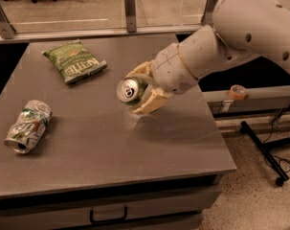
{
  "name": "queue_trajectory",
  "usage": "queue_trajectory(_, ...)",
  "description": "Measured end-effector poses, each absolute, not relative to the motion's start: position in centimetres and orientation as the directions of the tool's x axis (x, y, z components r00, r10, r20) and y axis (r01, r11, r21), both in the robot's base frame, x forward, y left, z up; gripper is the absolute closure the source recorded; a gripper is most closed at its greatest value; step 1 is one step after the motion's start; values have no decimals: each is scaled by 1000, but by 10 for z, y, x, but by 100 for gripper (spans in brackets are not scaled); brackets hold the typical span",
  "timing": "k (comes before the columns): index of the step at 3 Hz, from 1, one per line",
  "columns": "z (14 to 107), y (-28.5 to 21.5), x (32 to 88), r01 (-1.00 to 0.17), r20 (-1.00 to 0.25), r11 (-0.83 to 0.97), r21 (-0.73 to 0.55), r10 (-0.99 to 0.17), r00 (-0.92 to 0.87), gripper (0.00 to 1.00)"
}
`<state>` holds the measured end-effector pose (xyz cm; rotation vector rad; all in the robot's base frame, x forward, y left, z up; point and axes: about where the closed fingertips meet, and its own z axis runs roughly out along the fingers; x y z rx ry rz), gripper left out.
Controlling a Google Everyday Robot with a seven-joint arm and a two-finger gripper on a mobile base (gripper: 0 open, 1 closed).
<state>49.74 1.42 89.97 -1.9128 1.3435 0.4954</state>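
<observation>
Above the grey table (111, 147), the gripper (136, 93) clamps a tilted soda can (128, 89); a chip bag (75, 61) and a crushed can (27, 126) lie apart from it.

Grey table (87, 147) standing beside a glass barrier | green Kettle chip bag (75, 61) lying flat, far left | crushed can (27, 126) lying sideways near left edge | tape roll (238, 91) sitting on right ledge | gripper (134, 92) hanging above table's middle
</observation>
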Motion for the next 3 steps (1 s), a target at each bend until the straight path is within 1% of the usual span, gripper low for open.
queue_trajectory(1,896,13,490,-861,-460,-297,-413,-748,479,100)
queue_trajectory(2,879,8,488,-820,-292,-416,-393,-789,540,81)
queue_trajectory(3,859,9,485,-794,-135,-505,-339,-809,572,59)
